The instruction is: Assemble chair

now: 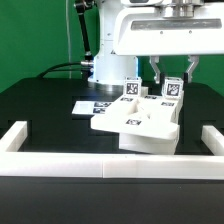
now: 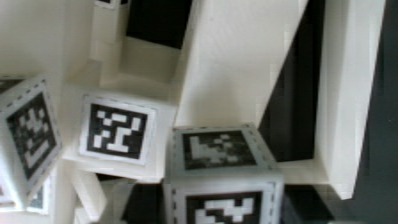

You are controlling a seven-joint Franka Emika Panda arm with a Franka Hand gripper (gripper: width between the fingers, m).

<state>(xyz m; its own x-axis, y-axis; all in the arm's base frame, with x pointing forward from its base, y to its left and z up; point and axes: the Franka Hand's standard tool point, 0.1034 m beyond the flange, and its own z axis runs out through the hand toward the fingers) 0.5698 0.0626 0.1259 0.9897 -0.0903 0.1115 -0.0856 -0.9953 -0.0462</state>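
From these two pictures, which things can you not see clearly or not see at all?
- Gripper, exterior view: its fingertips are hidden behind the tagged chair posts, so what they touch is unclear.
- Wrist view: the chair parts fill the picture and are cut off at every edge; the fingers are seen only at the bottom edge.
- Marker board, exterior view: partly hidden behind the chair; its tags are too small to read.
- Arm, exterior view: cut off by the top edge.

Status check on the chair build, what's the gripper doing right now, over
Gripper shut on an upright chair leg. Chair part built at the front wall. Marker board behind it; nothing seen blocking.
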